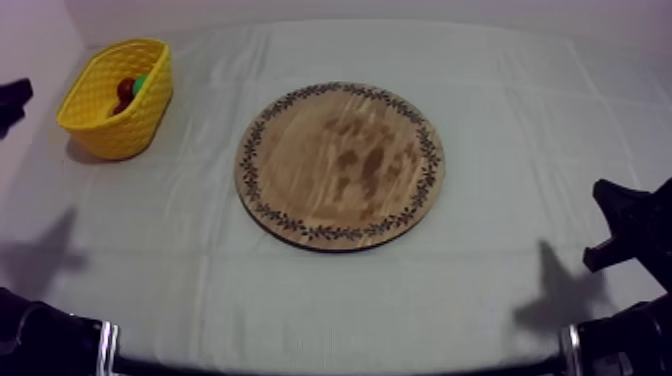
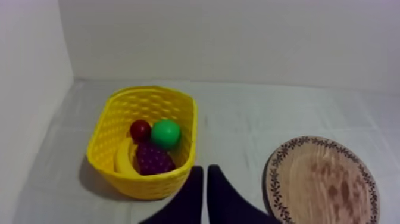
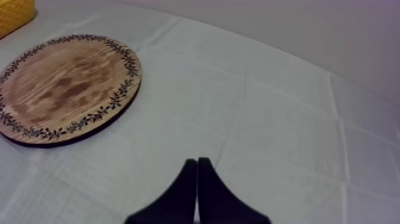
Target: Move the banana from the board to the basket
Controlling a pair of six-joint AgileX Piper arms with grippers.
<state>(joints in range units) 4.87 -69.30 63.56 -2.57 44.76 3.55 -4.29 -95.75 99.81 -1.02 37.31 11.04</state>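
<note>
Left end effector (image 2: 205, 174) closed, empty, beside yellow basket (image 2: 152, 186); banana (image 2: 123, 159) inside.

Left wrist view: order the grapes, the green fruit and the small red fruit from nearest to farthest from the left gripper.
1. The grapes, at the basket's near wall, closest to the left gripper.
2. The green fruit, just behind the grapes.
3. The small red fruit, beside the green fruit, farther aside.

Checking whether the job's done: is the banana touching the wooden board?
Apart. The left wrist view shows the banana lying inside the yellow basket, with bare cloth between the basket and the wooden board.
</note>
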